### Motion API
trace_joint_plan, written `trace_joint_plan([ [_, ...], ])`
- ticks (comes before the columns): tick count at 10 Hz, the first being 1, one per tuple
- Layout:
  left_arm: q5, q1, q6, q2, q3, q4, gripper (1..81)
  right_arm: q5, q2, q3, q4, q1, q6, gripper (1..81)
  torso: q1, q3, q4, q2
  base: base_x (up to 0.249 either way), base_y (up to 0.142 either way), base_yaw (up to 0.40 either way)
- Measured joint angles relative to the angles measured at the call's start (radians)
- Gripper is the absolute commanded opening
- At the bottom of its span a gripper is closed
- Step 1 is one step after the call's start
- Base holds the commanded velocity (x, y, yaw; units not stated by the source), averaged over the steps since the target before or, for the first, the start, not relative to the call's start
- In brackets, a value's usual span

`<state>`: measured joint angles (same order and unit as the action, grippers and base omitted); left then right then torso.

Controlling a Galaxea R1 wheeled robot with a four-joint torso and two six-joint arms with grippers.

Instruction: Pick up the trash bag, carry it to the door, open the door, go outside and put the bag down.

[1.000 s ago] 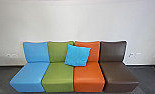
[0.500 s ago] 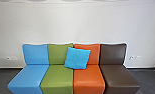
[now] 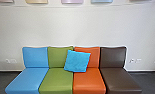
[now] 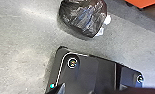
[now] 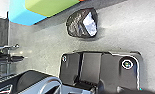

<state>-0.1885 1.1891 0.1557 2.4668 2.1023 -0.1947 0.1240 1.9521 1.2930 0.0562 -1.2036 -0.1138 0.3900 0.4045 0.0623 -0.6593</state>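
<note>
Cannot tell state of left gripper or right gripper, spread or pressed together. Must reach out past base (image 5: 90, 67) and down to trash bag (image 4: 80, 17) on floor (image 5: 48, 40), short of seats (image 5: 53, 6); rounded, without clear long axis. Likely nearer left arm.

The black plastic trash bag (image 4: 81, 18) looks glossy and crinkled. Blue, green, orange and brown padded seats (image 3: 57, 77) look smooth, leather-like and softly shiny. The square blue cloth cushion (image 3: 77, 61) looks matt, the grey floor (image 4: 20, 47) faintly glossy.
</note>
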Motion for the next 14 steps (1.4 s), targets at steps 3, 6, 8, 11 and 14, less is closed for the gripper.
trace_joint_plan([
  [3,-0.014,-0.014,0.0,-0.03,-0.087,-0.024,81.1,0.004,-0.047,-0.045,0.007,0.016,0.0,81.1,0.059,0.087,0.0,-0.094,0.0,0.0,0.0],
  [6,-0.014,-0.062,0.0,-0.064,-0.156,-0.039,81.1,0.013,-0.062,-0.057,0.025,0.049,0.0,81.1,0.126,0.184,0.0,-0.197,0.0,0.0,0.0],
  [8,-0.01,-0.097,0.0,-0.057,-0.168,-0.051,81.1,0.036,-0.077,-0.071,0.03,0.088,-0.001,81.1,0.166,0.242,0.0,-0.26,0.0,0.0,0.0],
  [11,-0.015,-0.136,0.0,-0.054,-0.168,-0.079,81.1,0.057,-0.11,-0.101,0.044,0.118,-0.001,81.1,0.221,0.262,0.0,-0.345,0.0,0.0,0.0],
  [14,-0.018,-0.151,0.0,-0.049,-0.168,-0.09,81.1,0.057,-0.1,-0.101,0.048,0.109,-0.001,81.1,0.285,0.263,0.0,-0.445,0.0,0.0,0.0],
])
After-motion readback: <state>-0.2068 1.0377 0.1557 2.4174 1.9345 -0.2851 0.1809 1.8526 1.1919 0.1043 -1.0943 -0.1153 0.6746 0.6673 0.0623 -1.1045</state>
